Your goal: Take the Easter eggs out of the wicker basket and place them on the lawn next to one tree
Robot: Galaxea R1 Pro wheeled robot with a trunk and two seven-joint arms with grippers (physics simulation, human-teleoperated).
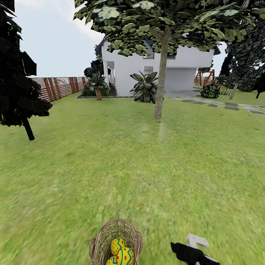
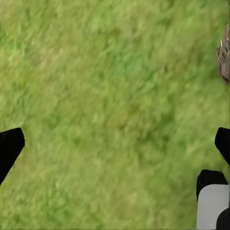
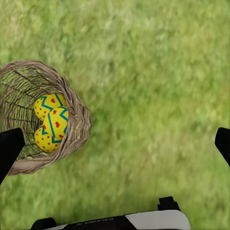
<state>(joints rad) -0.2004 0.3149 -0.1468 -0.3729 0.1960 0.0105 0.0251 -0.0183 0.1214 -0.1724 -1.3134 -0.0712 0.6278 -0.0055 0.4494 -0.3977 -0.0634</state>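
Observation:
The wicker basket (image 1: 110, 235) stands on the lawn (image 1: 121, 165) at the near edge of the head view, with three yellow Easter eggs (image 1: 120, 252) inside it. My right arm's black and white end (image 1: 191, 252) hangs just right of the basket. Seen from the right wrist, the basket (image 3: 76, 120) and its eggs (image 3: 52, 123) lie partly between the fingers of my open right gripper (image 3: 115, 146), with grass filling the rest of the gap. My left gripper (image 2: 115, 146) is open over bare grass, the basket's rim (image 2: 223, 57) at that view's edge. A grey-brown trunked tree (image 1: 160, 77) stands far ahead.
A dark cone-shaped tree (image 1: 20, 81) stands at the left. A slatted fence (image 1: 59, 87), a short palm (image 1: 98, 86), a leafy bush (image 1: 145, 88) and a white house (image 1: 184, 73) line the back. Grey paving stones (image 1: 230, 106) run at the far right.

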